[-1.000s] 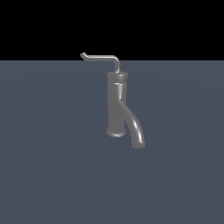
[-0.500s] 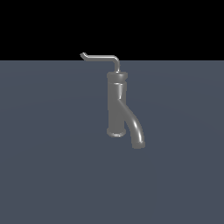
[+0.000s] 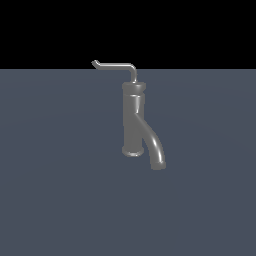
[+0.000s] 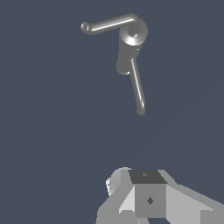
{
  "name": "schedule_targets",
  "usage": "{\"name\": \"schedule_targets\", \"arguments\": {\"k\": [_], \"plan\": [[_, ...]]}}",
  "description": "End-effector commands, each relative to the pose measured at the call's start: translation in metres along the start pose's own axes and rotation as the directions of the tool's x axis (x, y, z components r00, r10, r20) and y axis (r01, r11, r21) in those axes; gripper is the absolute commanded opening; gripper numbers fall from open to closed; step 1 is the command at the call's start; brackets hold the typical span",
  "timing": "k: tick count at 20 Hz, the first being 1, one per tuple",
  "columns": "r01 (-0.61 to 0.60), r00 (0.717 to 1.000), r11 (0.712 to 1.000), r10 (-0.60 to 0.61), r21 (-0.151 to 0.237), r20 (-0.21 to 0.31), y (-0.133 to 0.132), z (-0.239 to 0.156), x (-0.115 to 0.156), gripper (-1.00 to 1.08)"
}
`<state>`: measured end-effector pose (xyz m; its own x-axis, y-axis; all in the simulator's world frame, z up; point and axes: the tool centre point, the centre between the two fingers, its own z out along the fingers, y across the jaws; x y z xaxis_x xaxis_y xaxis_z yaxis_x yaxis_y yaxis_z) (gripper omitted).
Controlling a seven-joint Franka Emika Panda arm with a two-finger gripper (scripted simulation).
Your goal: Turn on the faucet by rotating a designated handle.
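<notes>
The faucet point(image 3: 134, 120) stands upright on the grey bench point(image 3: 55, 200), roughly midway between its side edges and nearer the far edge than the near one, with its thick curved spout point(image 3: 156, 150) sweeping down toward the near edge. From the collar on top springs the handle point(image 3: 116, 65), a thin bent rod whose long arm runs level toward the exterior view's left and ends in a small upturned tip. My hand point(image 4: 146, 199) shows only in the wrist view, as a blocky grey mass hanging well apart from the faucet and touching nothing; the fingers themselves are cut off at the frame edge, so I cannot tell how far apart they stand, though nothing appears to be held. I judge the whole fixture rigid metal, smooth and likely slippery, fixed to the bench so only the handle will turn about the upright body. The rod is slender, so I would meet it well out along the level arm, near the upturned tip, where leverage is greatest and the tip may stop a finger sliding off, and push sideways rather than squeeze.
</notes>
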<state>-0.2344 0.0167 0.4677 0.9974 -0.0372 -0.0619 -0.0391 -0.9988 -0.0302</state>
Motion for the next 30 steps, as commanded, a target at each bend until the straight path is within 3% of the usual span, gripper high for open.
{"name": "schedule_targets", "arguments": {"k": [1,8,15,22,30], "plan": [[-0.028,1.000,1.000,0.028,0.004,-0.001,-0.001,0.001,0.006,-1.00],[-0.145,0.989,0.989,0.145,0.019,-0.002,-0.005,0.006,0.032,-1.00],[-0.301,0.954,0.953,0.301,0.035,0.002,-0.011,0.017,0.067,-1.00],[-0.454,0.891,0.890,0.454,0.043,0.007,-0.019,0.031,0.102,-1.00],[-0.616,0.788,0.787,0.616,0.045,0.011,-0.028,0.051,0.140,-1.00]]}}
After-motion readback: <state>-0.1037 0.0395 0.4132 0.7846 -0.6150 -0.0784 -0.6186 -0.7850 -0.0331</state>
